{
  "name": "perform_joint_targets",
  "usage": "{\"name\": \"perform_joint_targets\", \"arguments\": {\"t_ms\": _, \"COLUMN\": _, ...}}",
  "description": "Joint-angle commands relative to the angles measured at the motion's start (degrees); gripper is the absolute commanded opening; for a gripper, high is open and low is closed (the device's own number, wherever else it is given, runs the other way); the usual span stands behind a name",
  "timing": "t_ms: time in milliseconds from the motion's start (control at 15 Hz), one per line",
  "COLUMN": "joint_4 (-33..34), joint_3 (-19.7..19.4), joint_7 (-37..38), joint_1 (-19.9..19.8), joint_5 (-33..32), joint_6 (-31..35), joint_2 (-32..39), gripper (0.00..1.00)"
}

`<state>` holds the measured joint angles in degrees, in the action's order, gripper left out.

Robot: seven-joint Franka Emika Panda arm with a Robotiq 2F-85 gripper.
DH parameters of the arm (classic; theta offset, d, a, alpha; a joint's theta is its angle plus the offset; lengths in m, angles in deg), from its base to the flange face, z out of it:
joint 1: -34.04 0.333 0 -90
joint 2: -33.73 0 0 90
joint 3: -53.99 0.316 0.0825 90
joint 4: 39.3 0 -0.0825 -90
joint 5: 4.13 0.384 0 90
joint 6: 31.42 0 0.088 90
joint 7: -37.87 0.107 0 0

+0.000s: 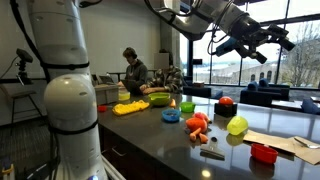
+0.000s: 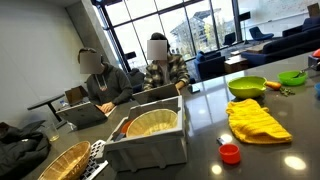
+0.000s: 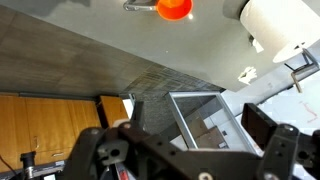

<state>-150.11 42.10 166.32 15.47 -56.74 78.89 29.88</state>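
My gripper [image 1: 253, 44] hangs high above the right end of the dark table [image 1: 150, 135], open and holding nothing. In the wrist view the gripper [image 3: 186, 136] fills the bottom edge, and its dark right pad [image 3: 266, 128] stands far from the left finger. The table's edge, the floor beyond it and a silver-framed stand lie between them. A small red bowl [image 3: 174, 8] sits at the top of that view, and it also shows near the table's front in an exterior view [image 1: 263, 153]. The gripper touches nothing.
On the table are a yellow cloth [image 1: 130, 107], a green bowl [image 1: 158, 98], orange toys [image 1: 197, 125], a red ball [image 1: 226, 102], a yellow-green ball [image 1: 237, 126] and white paper [image 1: 288, 143]. A grey bin [image 2: 150, 148], a wicker basket [image 2: 55, 162] and two seated people [image 2: 160, 62] are nearby.
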Motion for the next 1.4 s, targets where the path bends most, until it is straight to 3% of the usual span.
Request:
{"name": "perform_joint_targets", "arguments": {"t_ms": 0, "joint_4": 0.0, "joint_3": -1.0, "joint_7": 0.0, "joint_1": 1.2, "joint_5": -0.2, "joint_6": -0.3, "joint_2": 0.1, "gripper": 1.0}}
{"name": "perform_joint_targets", "arguments": {"t_ms": 333, "joint_4": 4.7, "joint_3": -1.6, "joint_7": 1.1, "joint_1": 0.9, "joint_5": 2.8, "joint_6": -1.8, "joint_2": 3.2, "gripper": 1.0}}
{"name": "perform_joint_targets", "arguments": {"t_ms": 867, "joint_4": 18.6, "joint_3": -5.6, "joint_7": -27.7, "joint_1": -1.7, "joint_5": 37.2, "joint_6": -5.9, "joint_2": 15.7, "gripper": 1.0}}
{"name": "perform_joint_targets", "arguments": {"t_ms": 1333, "joint_4": 32.2, "joint_3": -6.6, "joint_7": -42.6, "joint_1": -5.8, "joint_5": 56.3, "joint_6": -24.9, "joint_2": 28.2, "gripper": 1.0}}
